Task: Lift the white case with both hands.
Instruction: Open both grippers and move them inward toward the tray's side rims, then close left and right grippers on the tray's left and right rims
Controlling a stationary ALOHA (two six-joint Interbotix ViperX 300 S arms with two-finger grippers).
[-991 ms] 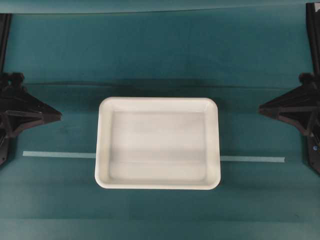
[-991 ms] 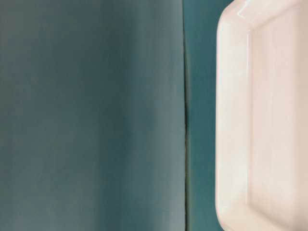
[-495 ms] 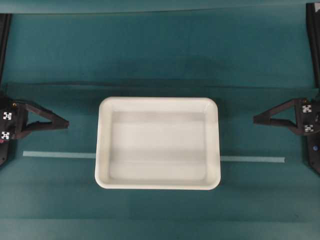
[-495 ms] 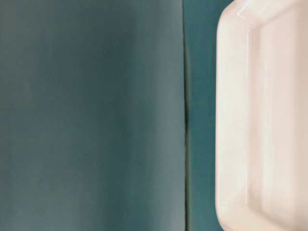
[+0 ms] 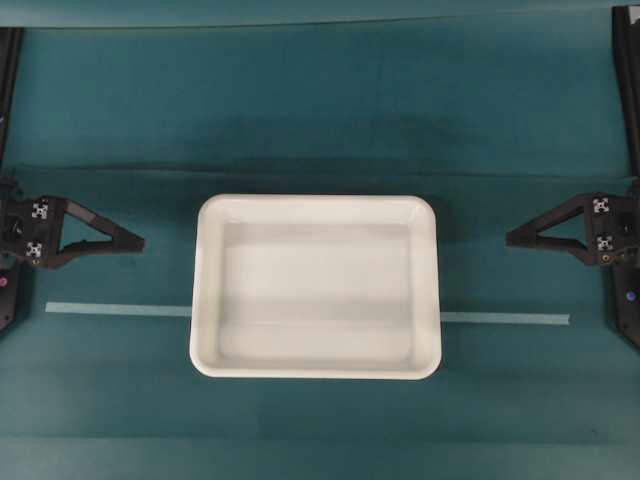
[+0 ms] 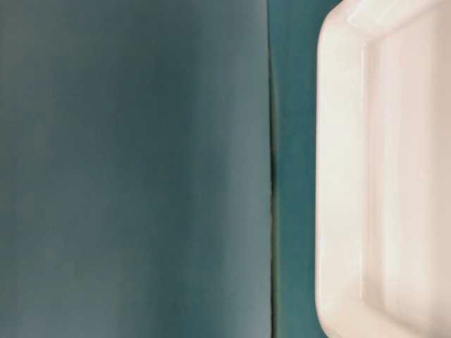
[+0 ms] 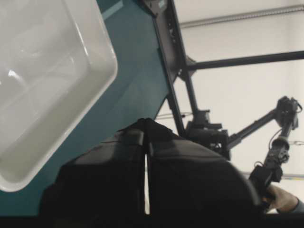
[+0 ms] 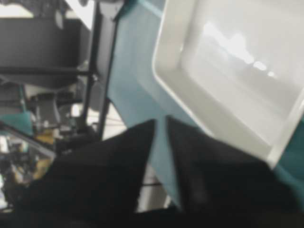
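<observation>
White plastic, glossy and hard-looking: the white case (image 5: 315,286) sat flat on the teal table (image 5: 320,110), about midway between the two arms, lying across a thin pale tape strip (image 5: 505,319) that showed on either side of it. It was empty, so probably light; the smooth walls looked slippery and, being thin, might flex if lifted from one end only. The rolled rim on each short side looked like the sensible place to take hold, one gripper per side. The left gripper (image 5: 138,242) stood well clear of the case's left rim, its jaws showing only a narrow slit in the wrist view, nothing between them. The right gripper (image 5: 510,239) stood well clear of the right rim, jaws parted a little wider, also holding nothing. Bare table lay between each tip and the rim, and all round the case, so both approaches looked unobstructed.
</observation>
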